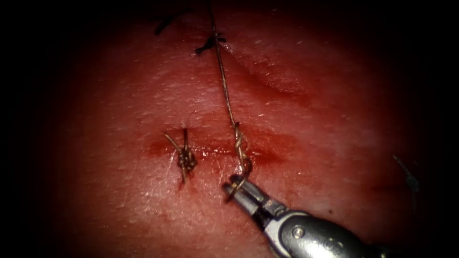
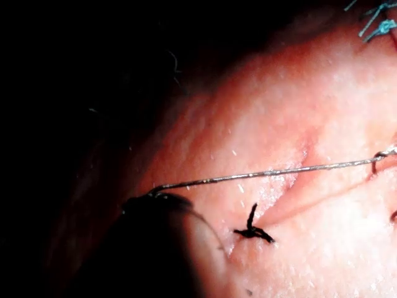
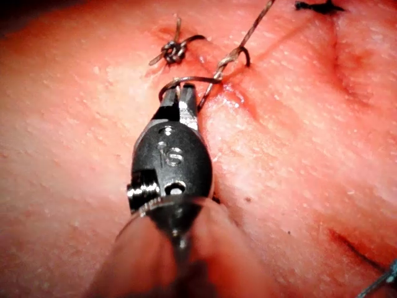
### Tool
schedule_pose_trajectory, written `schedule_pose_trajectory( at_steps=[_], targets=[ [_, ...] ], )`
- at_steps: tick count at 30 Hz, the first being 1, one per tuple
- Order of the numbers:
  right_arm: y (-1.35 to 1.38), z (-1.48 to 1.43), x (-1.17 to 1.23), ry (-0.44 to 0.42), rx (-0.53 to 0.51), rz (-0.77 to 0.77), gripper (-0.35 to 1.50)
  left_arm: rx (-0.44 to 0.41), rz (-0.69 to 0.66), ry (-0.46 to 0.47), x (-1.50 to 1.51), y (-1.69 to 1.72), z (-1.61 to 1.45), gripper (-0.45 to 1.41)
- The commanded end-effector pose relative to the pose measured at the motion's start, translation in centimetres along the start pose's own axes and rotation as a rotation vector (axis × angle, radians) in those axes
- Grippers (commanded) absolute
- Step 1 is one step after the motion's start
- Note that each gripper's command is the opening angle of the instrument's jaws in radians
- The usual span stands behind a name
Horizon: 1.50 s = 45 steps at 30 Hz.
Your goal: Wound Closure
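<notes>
Red fluid (image 1: 267,148) stains the tissue (image 1: 119,95) along the cut (image 1: 215,150), which runs crosswise through the endoscope view. Toward the left end of the cut sits a finished knot (image 1: 185,158) with short cut ends sticking up and out; the same knot (image 3: 173,49) shows in the right wrist view just beyond the right tool's tip. To the right of that knot, the thread (image 1: 224,86) rises from a twisted section at the cut and runs taut up and away, past a dark older stitch (image 1: 209,44) far above the cut. In the left wrist view this thread (image 2: 267,174) stretches tight across the tissue, above a dark stitch (image 2: 252,230); its near end vanishes into shadow, so what holds it cannot be told. Right tool (image 1: 235,187): comes in from the lower right, tip just below the cut, jaws closed narrow on a small loop of the thread; seen also in the right wrist view (image 3: 185,102). Needle: cannot tell where it is. Left tool: state cannot be told.
</notes>
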<state>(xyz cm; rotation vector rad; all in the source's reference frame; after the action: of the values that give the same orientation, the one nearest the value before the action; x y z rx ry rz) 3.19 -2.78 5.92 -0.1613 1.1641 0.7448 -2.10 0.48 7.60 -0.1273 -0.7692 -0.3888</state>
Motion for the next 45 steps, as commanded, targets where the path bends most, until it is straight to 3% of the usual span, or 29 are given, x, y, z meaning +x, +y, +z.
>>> schedule_pose_trajectory(
  at_steps=[1,11,25,35,45],
  targets=[
    [-0.06,0.04,-0.05,-0.001,0.004,-0.002,-0.35,-0.009,0.011,-0.001,-0.05,0.01,0.09,-0.45],
    [-0.16,-0.16,-0.09,0.001,0.011,-0.008,-0.35,-0.285,0.096,0.059,-0.2,0.38,0.08,-0.45],
    [-0.33,-0.27,-0.09,0.002,0.027,-0.013,-0.35,-0.352,0.158,0.121,-0.15,0.63,0.11,-0.45],
    [-0.61,-0.47,-0.33,-0.048,0.073,0.009,-0.35,-0.399,0.204,0.146,-0.05,0.78,0.19,-0.45],
    [-0.7,-0.55,-0.34,-0.058,0.098,0.014,-0.35,-0.416,0.231,0.159,0.05,0.86,0.28,-0.45]
  ],
)
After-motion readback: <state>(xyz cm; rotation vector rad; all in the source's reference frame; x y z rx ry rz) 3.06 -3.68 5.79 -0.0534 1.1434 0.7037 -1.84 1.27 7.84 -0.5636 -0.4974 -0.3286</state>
